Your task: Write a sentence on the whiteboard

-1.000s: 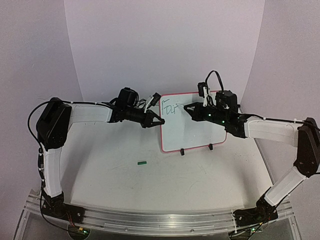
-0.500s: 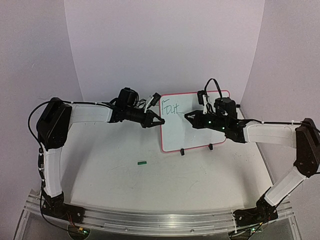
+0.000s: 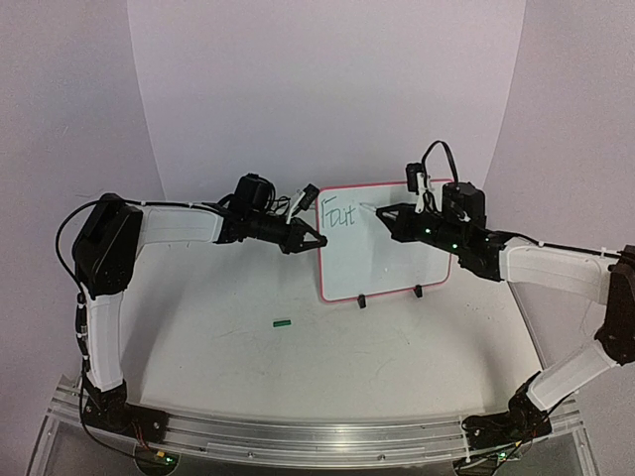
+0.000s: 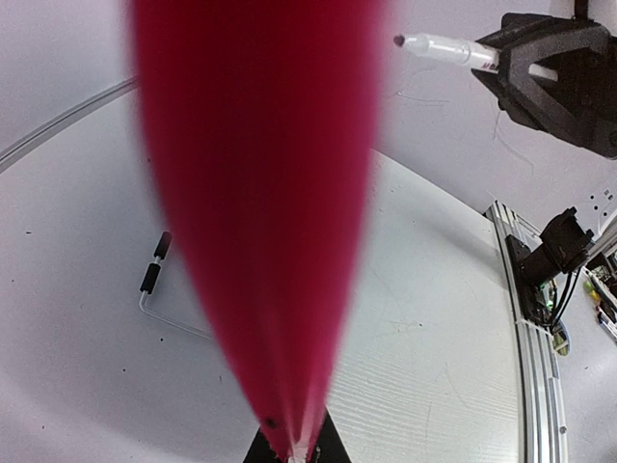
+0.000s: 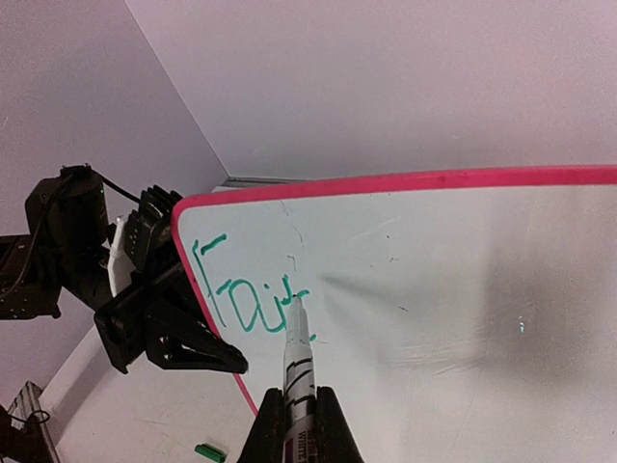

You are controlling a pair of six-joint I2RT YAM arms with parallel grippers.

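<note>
Whiteboard [image 3: 387,248]: one, with a red rim, stood upright on the table; its left edge sat between the left jaws and its white face was turned toward the right jaws.
Feet [image 3: 363,301]: two, black, under the bottom rim, lower than both pairs of jaws and only the left one between them.
Writing [image 5: 253,307]: one line of thin green letters, four in all, reading "Fait"; it lay in the board's upper left corner, just right of the left jaws and straight ahead of the right jaws.
Marker [image 5: 299,357]: one, with a pale barrel, stuck forward out of the right jaws, its tip just right of the top of the last letter.
Left gripper [image 3: 316,241]: one, clamped on the board's left rim at about mid-height.
Right gripper [image 3: 385,211]: one, closed around the marker's barrel, held off the board's face to the right of the writing.
Green piece [image 3: 283,322]: one, small, lay on the table [image 3: 298,367] below the left jaws, well apart from both pairs.
</note>
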